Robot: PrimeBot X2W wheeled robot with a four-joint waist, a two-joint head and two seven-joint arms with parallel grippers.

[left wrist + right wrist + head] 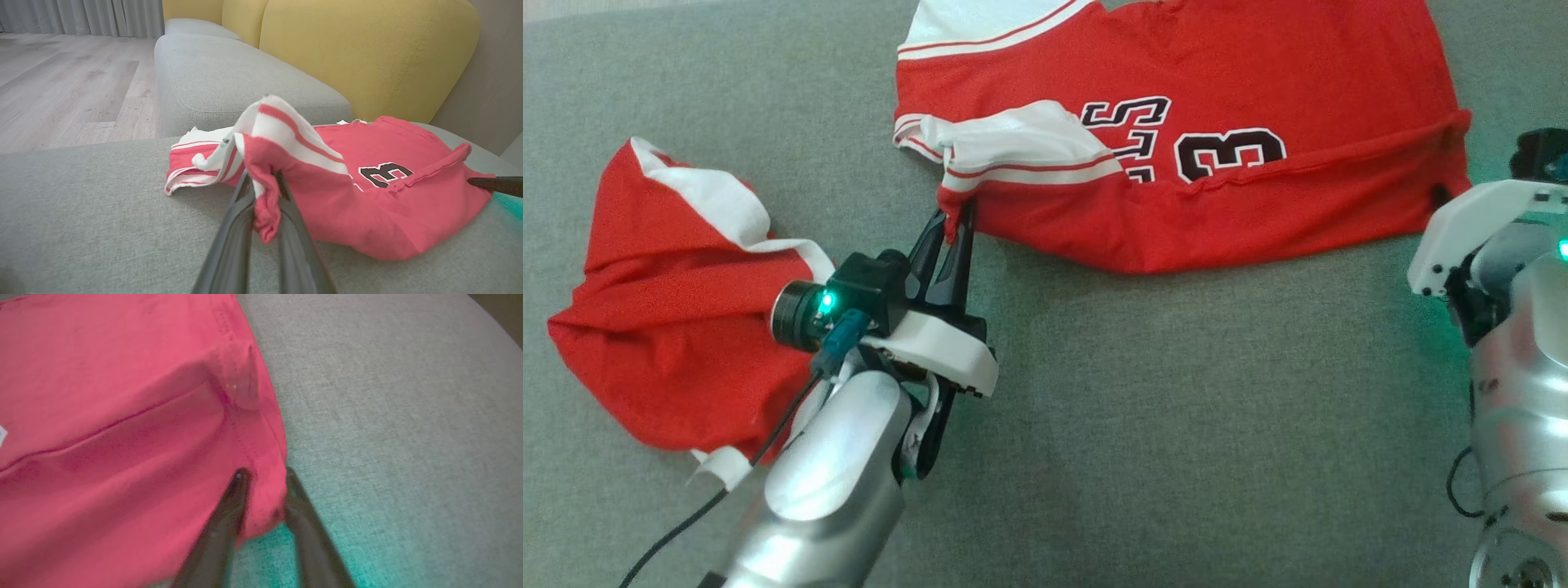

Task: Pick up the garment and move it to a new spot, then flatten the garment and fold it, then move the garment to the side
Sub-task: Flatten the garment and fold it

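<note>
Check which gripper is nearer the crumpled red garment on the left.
Left. The left gripper pinches a corner of the jersey, just right of the crumpled garment; the right gripper straddles the jersey's far right hem.

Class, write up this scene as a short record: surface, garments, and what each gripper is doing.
surface: grey sofa cushion, yellow backrest behind
main garment: red jersey with white trim and a number 3, lying partly folded on the cushion
other garment: second red and white garment, crumpled, to the jersey's left, apart from it
left gripper: shut on a bunched red corner of the jersey
right gripper: fingers astride the jersey's right edge; grip unclear
</note>
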